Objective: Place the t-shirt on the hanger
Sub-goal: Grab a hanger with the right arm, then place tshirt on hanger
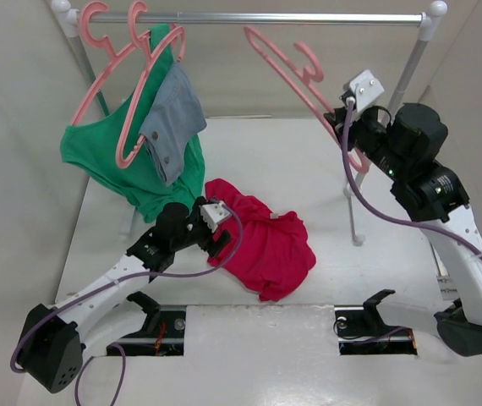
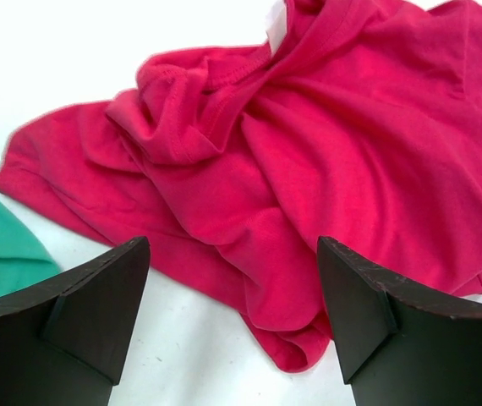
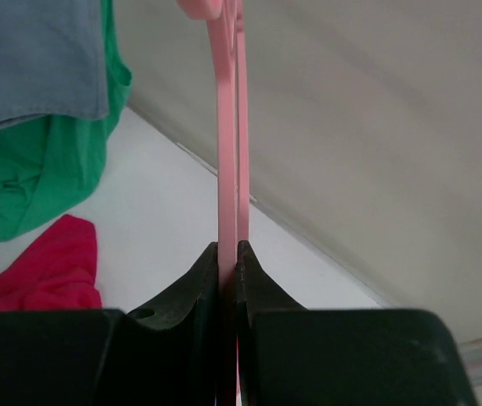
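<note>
T-shirt (image 1: 262, 241) not yet on the hanger (image 1: 296, 80): an early stage.
Surface (image 1: 309, 169) bears the crumpled red shirt just 6 o'clock of centre, no part of it over anything; the bare hanger is held up at 1 o'clock, well apart from it. Right jaws are clamped on the hanger's thin frame; left jaws stand wide open just above the shirt's 9 o'clock edge, gripping nothing. Left to do, I judge: seizing the shirt, lifting it, feeding the hanger through.

Two white arms (image 1: 97, 292) with black joints (image 1: 51, 348), purple cables (image 1: 353, 190) and black gripper fingers (image 2: 80, 313).
</note>
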`<state>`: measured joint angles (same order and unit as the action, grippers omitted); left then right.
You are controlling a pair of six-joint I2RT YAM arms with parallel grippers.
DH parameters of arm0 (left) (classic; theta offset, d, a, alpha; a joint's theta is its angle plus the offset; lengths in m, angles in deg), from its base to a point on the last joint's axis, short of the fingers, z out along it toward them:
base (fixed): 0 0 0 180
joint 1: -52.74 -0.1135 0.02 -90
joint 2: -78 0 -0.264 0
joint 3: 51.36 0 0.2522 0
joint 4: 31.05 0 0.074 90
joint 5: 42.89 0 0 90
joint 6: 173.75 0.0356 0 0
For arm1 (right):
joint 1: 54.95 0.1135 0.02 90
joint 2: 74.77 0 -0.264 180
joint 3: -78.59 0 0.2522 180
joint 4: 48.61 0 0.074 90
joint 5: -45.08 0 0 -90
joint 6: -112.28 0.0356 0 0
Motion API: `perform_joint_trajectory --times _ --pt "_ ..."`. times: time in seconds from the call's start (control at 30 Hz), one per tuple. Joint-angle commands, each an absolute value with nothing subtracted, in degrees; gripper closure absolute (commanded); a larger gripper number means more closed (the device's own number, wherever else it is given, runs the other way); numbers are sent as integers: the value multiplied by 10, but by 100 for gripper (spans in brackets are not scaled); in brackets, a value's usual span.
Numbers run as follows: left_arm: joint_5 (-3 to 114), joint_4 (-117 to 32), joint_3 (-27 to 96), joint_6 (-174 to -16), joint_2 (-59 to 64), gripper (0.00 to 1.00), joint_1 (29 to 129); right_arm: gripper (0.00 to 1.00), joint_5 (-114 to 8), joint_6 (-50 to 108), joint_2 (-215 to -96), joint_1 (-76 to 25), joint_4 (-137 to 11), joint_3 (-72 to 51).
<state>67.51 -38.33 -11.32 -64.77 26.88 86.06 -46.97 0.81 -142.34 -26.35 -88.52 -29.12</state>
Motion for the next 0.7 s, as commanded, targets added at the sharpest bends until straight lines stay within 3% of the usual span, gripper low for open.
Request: perform_joint_trajectory --times 0.0,0.23,0.43,0.67 --pt "692 -358 -76 -667 247 24 863 100 -506 3 -1374 -243 -881 -214" --pt "727 -389 8 -710 143 27 869 100 -474 81 -1259 -237 -863 10" --pt "541 -408 87 -654 42 29 956 100 -469 106 -1219 -243 -863 95" --pt "389 -392 132 -636 -45 30 956 100 -464 106 -1219 -260 -863 102"
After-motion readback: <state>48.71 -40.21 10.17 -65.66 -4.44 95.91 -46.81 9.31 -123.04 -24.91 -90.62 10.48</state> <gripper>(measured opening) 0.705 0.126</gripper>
